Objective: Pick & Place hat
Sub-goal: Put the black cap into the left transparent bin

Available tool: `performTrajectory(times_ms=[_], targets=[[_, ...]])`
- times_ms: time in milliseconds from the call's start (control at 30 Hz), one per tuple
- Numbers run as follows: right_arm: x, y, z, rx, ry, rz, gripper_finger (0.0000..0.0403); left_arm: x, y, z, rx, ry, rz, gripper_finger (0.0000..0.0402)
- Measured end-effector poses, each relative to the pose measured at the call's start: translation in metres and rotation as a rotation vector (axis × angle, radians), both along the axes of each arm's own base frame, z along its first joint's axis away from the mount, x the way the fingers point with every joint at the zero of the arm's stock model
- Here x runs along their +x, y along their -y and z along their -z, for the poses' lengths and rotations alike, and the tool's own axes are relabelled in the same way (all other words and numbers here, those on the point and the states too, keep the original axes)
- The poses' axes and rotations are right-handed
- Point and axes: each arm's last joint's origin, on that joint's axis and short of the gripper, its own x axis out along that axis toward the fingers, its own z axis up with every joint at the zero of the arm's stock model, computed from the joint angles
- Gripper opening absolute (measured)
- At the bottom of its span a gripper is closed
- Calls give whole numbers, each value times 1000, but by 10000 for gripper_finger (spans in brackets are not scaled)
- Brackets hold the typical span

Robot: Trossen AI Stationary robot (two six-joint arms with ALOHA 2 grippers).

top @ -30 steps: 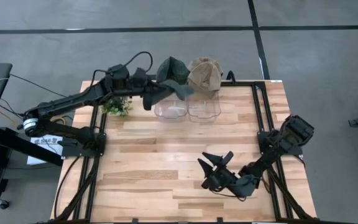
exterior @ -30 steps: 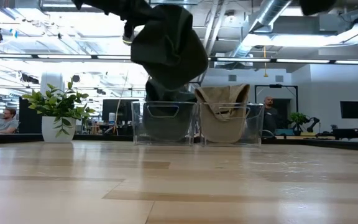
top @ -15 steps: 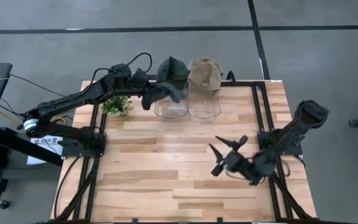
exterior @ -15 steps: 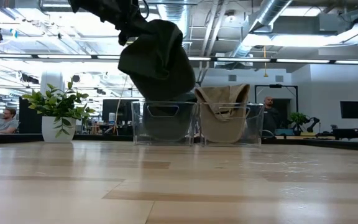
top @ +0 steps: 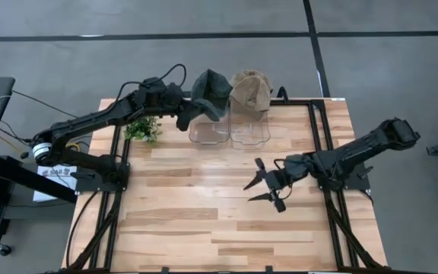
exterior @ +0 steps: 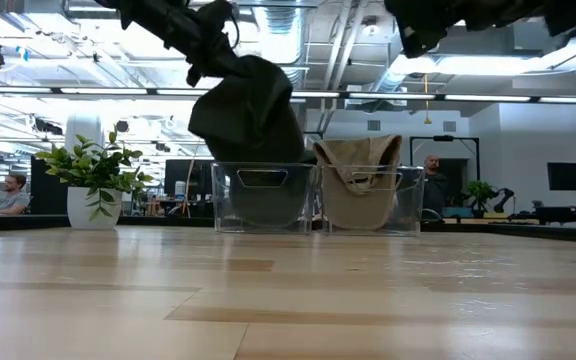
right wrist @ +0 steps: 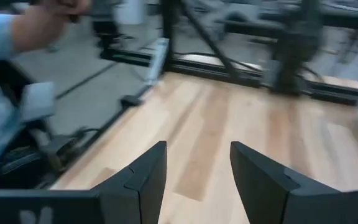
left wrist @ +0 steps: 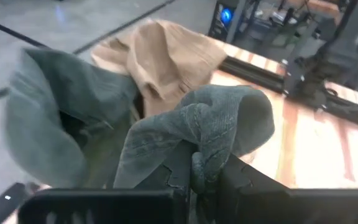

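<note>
The left pincer (top: pixel 186 116) is clamped on the dark green fabric hat (top: pixel 210 93), which hangs over the clear plastic bin (top: pixel 208 131) just beyond it. Released off-centre, the hat could drape over the rim. The right pincer (top: pixel 266 185) gapes empty above the pale wooden tabletop (top: pixel 188 205); an office lies behind.
</note>
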Motion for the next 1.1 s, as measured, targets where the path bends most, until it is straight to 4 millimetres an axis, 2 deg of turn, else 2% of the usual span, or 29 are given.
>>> performTrajectory(times_ms=[200, 400, 533, 733, 967, 1100], targets=[[-2, 22, -4, -72, 2, 73, 169, 8, 7, 8, -46, -31, 48, 30], [-9, 49, -6, -81, -58, 346, 171, 10, 10, 11, -56, -50, 54, 35], [-16, 61, -5, -44, -121, 437, 170, 9, 12, 14, -73, -82, 57, 30], [-17, 63, -6, -81, -117, 433, 169, 7, 11, 27, -59, -139, -2, 37], [-17, 62, -6, -110, -114, 417, 171, 6, 9, 26, 9, -163, -34, 28], [-19, 60, -2, -121, -153, 406, 169, 7, 10, 26, 20, -167, -48, 37]])
